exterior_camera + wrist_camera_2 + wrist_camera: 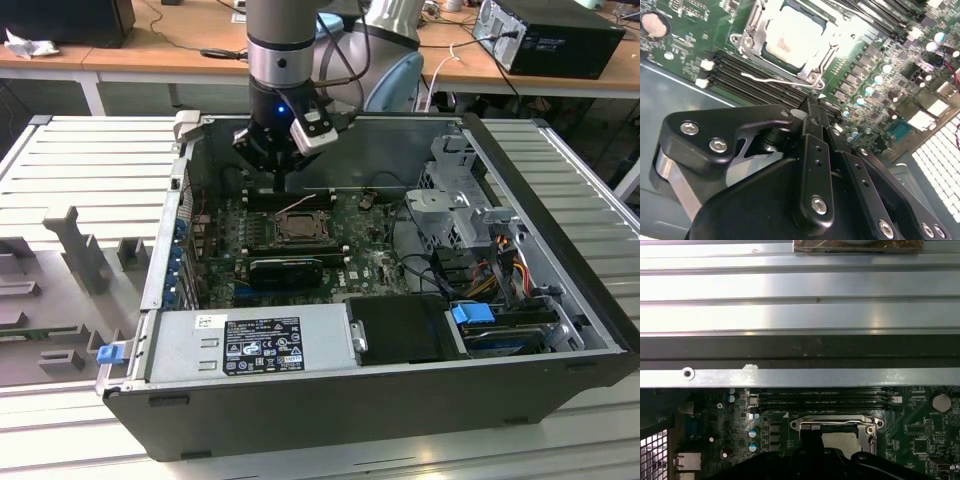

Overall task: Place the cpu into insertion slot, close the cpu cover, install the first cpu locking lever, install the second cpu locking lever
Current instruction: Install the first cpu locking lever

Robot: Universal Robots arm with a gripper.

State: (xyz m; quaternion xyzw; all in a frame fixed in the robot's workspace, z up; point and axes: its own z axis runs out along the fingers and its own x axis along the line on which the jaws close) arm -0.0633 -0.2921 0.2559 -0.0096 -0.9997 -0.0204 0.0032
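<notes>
Cpu [792, 37] already seated in the insertion slot [812, 75], pale square flush inside the silvery rim. Cpu cover [752, 25] looks down around it, though I can't confirm it's latched. A thin wire locking lever [767, 80] lies just beside the slot, on the gripper's side. Gripper [812, 107] hovers above that lever, fingers pinched together, holding nothing. I judge the lever stiff, springy and slippery: best hooked near its free end, not the pivot.

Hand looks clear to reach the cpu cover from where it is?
Probably yes. The hand hangs just above the motherboard beside the cpu cover, and the case is open on top with nothing between them.
</notes>
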